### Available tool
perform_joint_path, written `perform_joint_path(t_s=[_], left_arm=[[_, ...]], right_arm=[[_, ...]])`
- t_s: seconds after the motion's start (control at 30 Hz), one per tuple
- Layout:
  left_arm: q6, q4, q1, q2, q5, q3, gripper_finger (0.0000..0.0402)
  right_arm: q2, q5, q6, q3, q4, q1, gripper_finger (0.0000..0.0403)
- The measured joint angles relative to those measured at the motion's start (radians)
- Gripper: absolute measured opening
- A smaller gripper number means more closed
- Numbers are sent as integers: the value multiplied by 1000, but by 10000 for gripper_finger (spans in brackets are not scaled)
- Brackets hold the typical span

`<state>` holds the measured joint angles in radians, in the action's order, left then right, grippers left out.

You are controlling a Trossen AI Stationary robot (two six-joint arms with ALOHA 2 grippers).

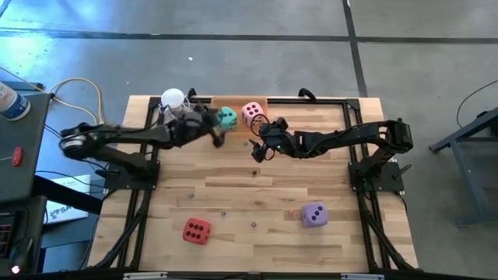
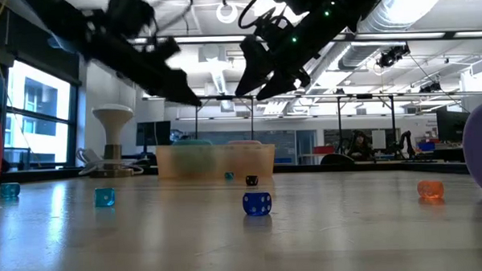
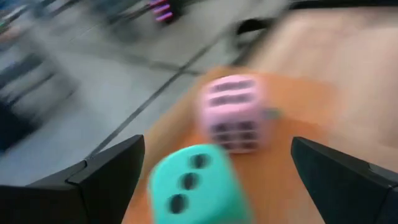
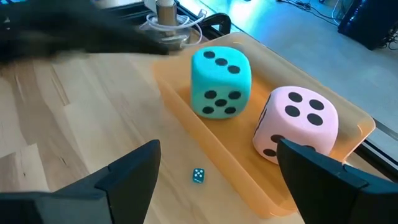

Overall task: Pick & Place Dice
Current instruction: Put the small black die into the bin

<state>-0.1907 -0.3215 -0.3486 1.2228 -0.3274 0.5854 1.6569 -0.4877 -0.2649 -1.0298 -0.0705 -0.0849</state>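
An orange tray (image 1: 233,103) sits at the table's far edge, in the middle. The teal die (image 4: 219,81) and the pink die (image 4: 297,127) each rest on one face inside it, side by side. My left gripper (image 1: 215,129) stands open just on the near-left side of the teal die (image 3: 193,186), fingers apart from it. From the right, my right gripper (image 1: 259,141) hovers open near the tray, nothing between its fingers. The red die (image 1: 196,230) and the purple die (image 1: 313,215) lie on the table near its front edge.
A white-topped object (image 1: 173,99) stands left of the tray. Tiny dice lie scattered on the wood: a blue one (image 2: 257,203), a teal one (image 4: 198,175) beside the tray's near wall, an orange one (image 2: 429,190). Bare wood lies between the arms and the front dice.
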Motion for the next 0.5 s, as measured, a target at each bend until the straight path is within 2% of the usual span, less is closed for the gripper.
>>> perform_joint_path(t_s=[0.1, 0.2, 0.37, 0.5], left_arm=[[-101, 167, 112, -123, 93, 0, 395], [-122, 330, 213, -239, 117, 0, 395], [-18, 542, 321, -383, 118, 0, 395], [101, 602, 364, -427, 118, -13, 395]], right_arm=[[0, 0, 0, 0, 13, 0, 312], [0, 11, 0, 0, 15, 0, 312], [0, 217, -13, -1, 88, 0, 312], [0, 315, -76, -1, 252, 27, 312]])
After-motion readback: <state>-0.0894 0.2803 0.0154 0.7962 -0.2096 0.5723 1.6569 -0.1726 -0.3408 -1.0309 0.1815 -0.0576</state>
